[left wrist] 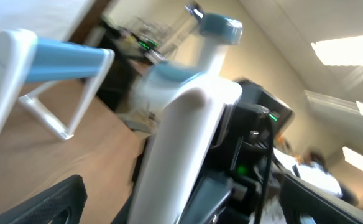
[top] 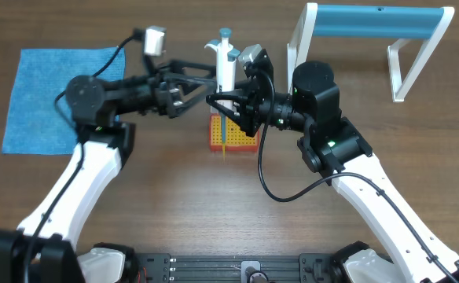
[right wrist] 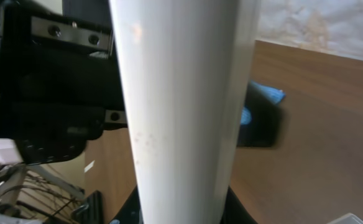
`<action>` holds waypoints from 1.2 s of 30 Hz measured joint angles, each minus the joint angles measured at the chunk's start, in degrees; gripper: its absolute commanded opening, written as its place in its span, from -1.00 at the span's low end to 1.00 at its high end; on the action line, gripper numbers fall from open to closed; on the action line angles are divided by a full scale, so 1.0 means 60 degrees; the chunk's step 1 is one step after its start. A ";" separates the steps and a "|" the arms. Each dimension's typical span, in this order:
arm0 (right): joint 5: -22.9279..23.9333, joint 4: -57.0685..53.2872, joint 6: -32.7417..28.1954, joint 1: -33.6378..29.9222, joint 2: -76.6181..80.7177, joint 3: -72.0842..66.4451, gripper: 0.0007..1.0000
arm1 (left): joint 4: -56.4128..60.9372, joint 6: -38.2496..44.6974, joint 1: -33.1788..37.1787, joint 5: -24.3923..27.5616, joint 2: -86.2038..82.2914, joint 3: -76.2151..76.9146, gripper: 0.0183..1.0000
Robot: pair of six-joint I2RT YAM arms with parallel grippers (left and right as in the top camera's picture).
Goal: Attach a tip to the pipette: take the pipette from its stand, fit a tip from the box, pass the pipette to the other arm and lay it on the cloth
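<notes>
Pipette (top: pixel 226 75) one, left pincer (top: pixel 210 85), right pincer (top: pixel 232 106), one cloth (top: pixel 49 94)

Even, bright light from ceiling panels (left wrist: pixel 349 48)

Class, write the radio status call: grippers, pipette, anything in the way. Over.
Right gripper shut on pipette. Left gripper open beside it. Pipette upright, tip fitted, above tip box. Cloth far left.

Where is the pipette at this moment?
Top view, centre: the pipette is held in the right gripper, above the tip box, left of the stand.
</notes>
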 measured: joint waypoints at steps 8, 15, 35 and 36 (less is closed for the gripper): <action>-0.0685 -0.0401 0.0062 0.0000 0.0000 0.0000 -0.83 | 0.0903 0.0044 -0.0423 0.0871 0.0328 0.0492 0.74; -0.1384 -0.0302 0.0291 0.0055 -0.0069 0.0022 -0.84 | 0.0736 0.0525 -0.0364 0.0962 0.0430 0.0492 -0.98; -0.0259 -0.4608 -0.0058 -0.2368 -0.0594 0.0113 0.65 | -1.6320 0.8415 0.6506 -0.3457 0.0474 0.0794 -0.98; 0.0073 -0.4630 -0.0098 -0.2368 -0.0852 0.0113 0.65 | -1.7438 0.9009 0.6900 -0.4404 0.0474 0.1064 -0.98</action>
